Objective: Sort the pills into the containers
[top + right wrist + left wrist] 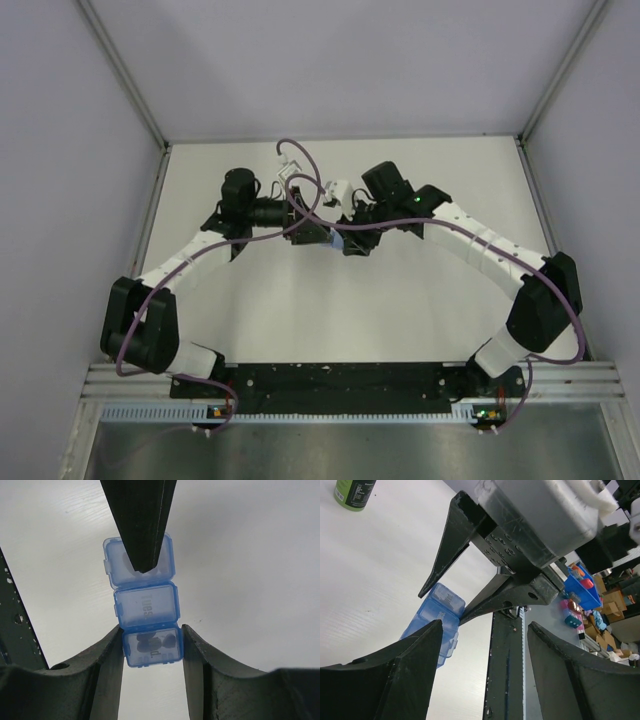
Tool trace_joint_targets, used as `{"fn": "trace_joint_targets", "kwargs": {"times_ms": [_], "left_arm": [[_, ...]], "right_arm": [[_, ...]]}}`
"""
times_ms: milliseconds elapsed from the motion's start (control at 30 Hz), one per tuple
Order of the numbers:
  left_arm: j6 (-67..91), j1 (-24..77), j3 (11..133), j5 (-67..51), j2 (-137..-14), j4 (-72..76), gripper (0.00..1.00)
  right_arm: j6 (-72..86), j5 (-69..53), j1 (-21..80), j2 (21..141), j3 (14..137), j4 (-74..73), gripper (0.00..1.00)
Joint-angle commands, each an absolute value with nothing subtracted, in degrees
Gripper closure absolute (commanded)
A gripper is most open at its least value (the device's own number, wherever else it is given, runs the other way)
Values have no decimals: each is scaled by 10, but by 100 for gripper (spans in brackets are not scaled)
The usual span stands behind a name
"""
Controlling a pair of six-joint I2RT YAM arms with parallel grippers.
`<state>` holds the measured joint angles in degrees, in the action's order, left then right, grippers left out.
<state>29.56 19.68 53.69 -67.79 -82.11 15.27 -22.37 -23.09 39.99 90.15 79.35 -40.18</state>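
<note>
White tabletop [400, 310] between grey walls [60, 150], left arm [190, 255] and right arm [480, 250] bent inward to meet at mid-table. Likely trouble from here: a twist of the translucent blue pill box [146, 602] out of its hold, brought on by any hard push at the far end with the grip set only on the near end. Also possible: a slip on smooth plastic, or a lid sprung by too sharp a pry, with dark pills [150, 642] scattered over the table. Right gripper [152, 632] clamped across the nearest of three compartments, one finger on each side wall. Left gripper [485, 624] parted wide, holding nothing, one fingertip [144, 555] poised over the farthest compartment; touching the lid or just above it, impossible to tell. Middle lid marked "Tues", shut; dark pill shapes visible through the near lid. Box held lengthwise between the two tools, pointing away from the right wrist and toward the left. Lifted, not resting on the surface. Dark-labelled green bottle [354, 492] well apart, at the far corner of the left wrist view.
</note>
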Motion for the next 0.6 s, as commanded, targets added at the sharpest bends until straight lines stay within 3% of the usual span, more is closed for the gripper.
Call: {"fn": "trace_joint_targets", "kwargs": {"times_ms": [0, 567], "left_arm": [[237, 207, 533, -672, -804, 128, 27], [180, 207, 553, -614, -798, 67, 21]], "right_arm": [[-209, -220, 405, 899, 830, -381, 78], [-212, -209, 405, 883, 810, -377, 81]]}}
